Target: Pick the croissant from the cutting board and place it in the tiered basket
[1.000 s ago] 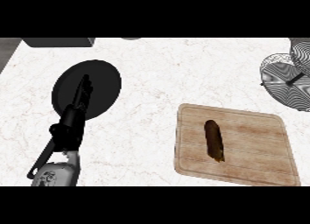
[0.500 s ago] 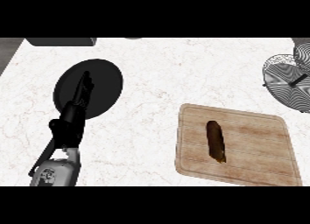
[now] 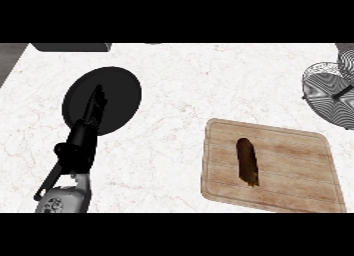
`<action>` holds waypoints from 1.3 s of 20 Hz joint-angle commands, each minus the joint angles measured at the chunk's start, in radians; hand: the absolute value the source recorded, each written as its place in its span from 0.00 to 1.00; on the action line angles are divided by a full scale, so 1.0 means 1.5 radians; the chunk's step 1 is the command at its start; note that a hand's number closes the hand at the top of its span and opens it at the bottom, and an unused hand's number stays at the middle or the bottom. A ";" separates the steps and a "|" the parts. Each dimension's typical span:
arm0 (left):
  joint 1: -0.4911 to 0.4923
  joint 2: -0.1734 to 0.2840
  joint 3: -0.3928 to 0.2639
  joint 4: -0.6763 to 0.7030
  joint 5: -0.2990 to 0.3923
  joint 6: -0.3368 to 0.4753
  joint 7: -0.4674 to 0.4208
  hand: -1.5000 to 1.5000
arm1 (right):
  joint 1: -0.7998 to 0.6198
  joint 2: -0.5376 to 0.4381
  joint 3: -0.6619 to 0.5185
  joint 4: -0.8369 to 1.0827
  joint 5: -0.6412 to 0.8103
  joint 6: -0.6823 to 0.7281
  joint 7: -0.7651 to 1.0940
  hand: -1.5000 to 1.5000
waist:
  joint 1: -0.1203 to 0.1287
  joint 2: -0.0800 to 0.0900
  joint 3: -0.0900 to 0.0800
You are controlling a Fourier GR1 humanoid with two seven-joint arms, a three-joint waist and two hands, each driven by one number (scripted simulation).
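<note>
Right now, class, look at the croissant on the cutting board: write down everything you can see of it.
The croissant is a dark brown, long, narrow piece, paler and golden at its near tip. It lies flat on the light wooden cutting board, a little left of the board's middle, its length running from far to near. Only the board touches it. No robot hand is near it: the left robot hand is far to the left, over the black plate.

The board (image 3: pixel 272 167) sits on the surface (image 3: pixel 209 80) toward its near right corner, and the croissant (image 3: pixel 246 161) lies on it, left of the board's middle. The basket (image 3: pixel 339 92) stands at the right edge, behind the board. The plate (image 3: pixel 117 92) lies well apart to the left, and the left hand (image 3: pixel 91 112) reaches over it.
</note>
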 commanded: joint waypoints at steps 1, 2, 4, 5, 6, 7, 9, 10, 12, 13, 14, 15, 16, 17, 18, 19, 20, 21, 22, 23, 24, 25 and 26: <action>0.025 0.023 0.000 -0.046 0.005 -0.023 0.018 0.50 | 0.006 -0.059 0.021 0.129 0.025 -0.107 -0.059 1.00 | 0.005 0.001 0.001; 0.009 0.015 0.012 0.002 0.010 -0.018 -0.004 0.50 | -0.033 -0.072 0.028 0.155 0.021 -0.106 -0.049 1.00 | 0.002 0.001 0.000; 0.015 -0.014 -0.026 0.029 -0.012 0.028 -0.047 0.50 | -0.025 -0.081 0.049 0.206 0.041 -0.149 -0.072 1.00 | 0.002 0.002 0.000; -0.021 -0.014 -0.014 0.011 -0.005 0.014 0.013 0.50 | -0.024 -0.118 0.033 0.250 0.033 -0.169 -0.116 1.00 | 0.002 0.002 0.001; -0.033 0.012 0.017 -0.003 0.006 -0.002 0.029 0.50 | -0.014 -0.108 0.040 0.227 0.030 -0.172 -0.103 1.00 | -0.001 0.001 0.000; 0.007 0.007 0.001 -0.016 0.005 -0.006 0.005 0.50 | 0.000 -0.126 0.044 0.275 0.042 -0.203 -0.137 1.00 | 0.002 0.001 0.001; 0.030 -0.006 -0.027 -0.025 -0.015 0.004 -0.005 0.50 | -0.051 -0.143 0.057 0.367 0.062 -0.248 -0.142 1.00 | 0.009 0.003 0.001; -0.006 -0.015 -0.039 0.028 -0.014 0.052 -0.012 0.50 | -0.011 -0.122 0.065 0.321 0.053 -0.237 -0.137 1.00 | -0.002 0.001 0.000; -0.010 -0.005 -0.022 -0.016 -0.018 0.017 0.021 0.50 | -0.033 -0.159 0.051 0.425 0.052 -0.288 -0.191 1.00 | 0.004 0.002 0.001; -0.013 -0.005 -0.011 -0.001 -0.001 0.008 0.015 0.50 | -0.031 -0.143 0.054 0.453 0.057 -0.304 -0.182 1.00 | 0.005 0.003 0.001; 0.020 0.004 -0.010 -0.001 0.015 -0.010 -0.022 0.50 | -0.033 -0.107 -0.012 0.449 0.022 -0.305 -0.117 1.00 | 0.008 0.004 0.001; -0.001 0.000 -0.014 -0.006 -0.007 0.009 -0.002 0.50 | -0.047 -0.070 -0.043 0.441 -0.005 -0.315 -0.080 0.00 | 0.007 0.003 0.001; -0.002 0.007 -0.006 -0.012 0.012 -0.008 0.021 0.50 | -0.068 -0.081 -0.046 0.452 -0.015 -0.297 -0.076 0.00 | 0.006 0.002 0.001; -0.018 -0.007 -0.012 0.021 -0.004 0.009 -0.013 0.50 | -0.085 -0.101 -0.040 0.512 -0.015 -0.310 -0.109 0.00 | 0.008 0.005 0.001; -0.003 0.006 -0.002 0.013 0.005 -0.003 -0.019 0.50 | -0.097 -0.126 -0.046 0.524 -0.025 -0.294 -0.115 0.00 | 0.006 0.003 0.001; -0.006 -0.005 -0.007 -0.001 0.002 0.010 0.002 0.50 | -0.069 -0.103 -0.064 0.518 -0.047 -0.317 -0.133 0.00 | 0.003 0.002 0.001; 0.007 -0.015 -0.025 0.005 0.003 0.014 -0.012 0.50 | -0.099 -0.110 -0.068 0.551 -0.053 -0.322 -0.132 0.00 | 0.008 0.003 0.001; -0.008 -0.002 -0.011 0.002 -0.009 0.014 0.013 0.50 | -0.088 -0.098 -0.071 0.519 -0.073 -0.311 -0.131 0.00 | 0.001 0.000 0.001; 0.012 0.027 0.003 -0.050 0.016 -0.017 0.040 0.50 | -0.087 -0.122 -0.097 0.527 -0.089 -0.306 -0.135 0.00 | 0.004 -0.001 0.001; -0.002 0.014 -0.001 -0.014 0.000 0.000 0.010 0.50 | -0.084 -0.152 -0.116 0.559 -0.102 -0.312 -0.165 0.00 | 0.002 0.002 0.001; -0.001 -0.009 -0.018 0.008 -0.016 0.018 -0.009 0.50 | -0.104 -0.124 -0.130 0.545 -0.116 -0.343 -0.140 0.00 | 0.001 0.002 0.001; -0.006 0.008 0.009 0.039 0.022 -0.014 -0.029 0.50 | -0.117 -0.134 -0.136 0.556 -0.118 -0.357 -0.128 0.00 | 0.002 0.003 0.000; -0.018 0.001 -0.003 0.006 0.001 0.005 0.019 0.50 | -0.105 -0.113 -0.153 0.528 -0.132 -0.388 -0.118 0.00 | -0.002 0.000 0.001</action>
